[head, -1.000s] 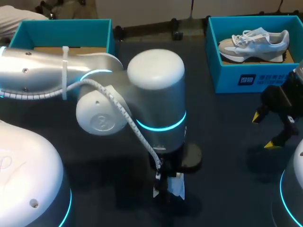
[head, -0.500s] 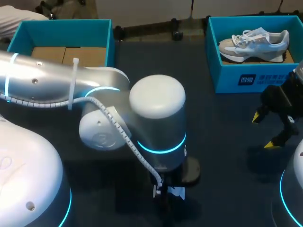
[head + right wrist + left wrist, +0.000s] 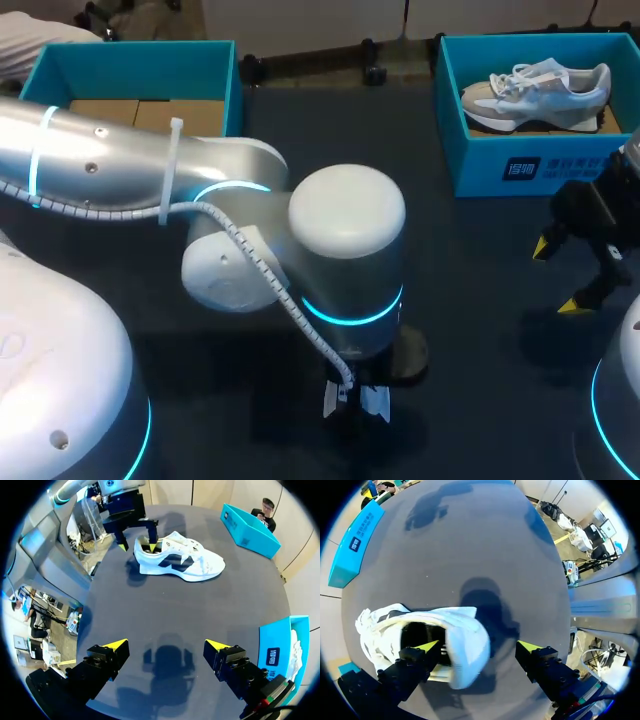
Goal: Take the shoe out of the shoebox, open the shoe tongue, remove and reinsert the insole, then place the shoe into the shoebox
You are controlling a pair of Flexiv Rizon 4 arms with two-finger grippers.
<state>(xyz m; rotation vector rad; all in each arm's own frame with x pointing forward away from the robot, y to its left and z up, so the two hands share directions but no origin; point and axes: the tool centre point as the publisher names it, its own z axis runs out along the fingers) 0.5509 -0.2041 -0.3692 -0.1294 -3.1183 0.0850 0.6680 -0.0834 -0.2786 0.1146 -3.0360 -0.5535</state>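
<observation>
Head view: shoe (image 3: 375, 402) mostly hidden under left arm (image 3: 150, 170), lower middle. Second shoe (image 3: 540, 88) sits in shoebox (image 3: 480, 170), upper right; its label (image 3: 520, 168) is left unread. Left wrist view: left gripper (image 3: 479, 647) spread, one tip inside the shoe opening, the other clear of the heel. Right wrist view: right gripper (image 3: 167, 645) spread, empty, shoe well ahead. Shoe is out; insole work and reboxing likely remain.
</observation>
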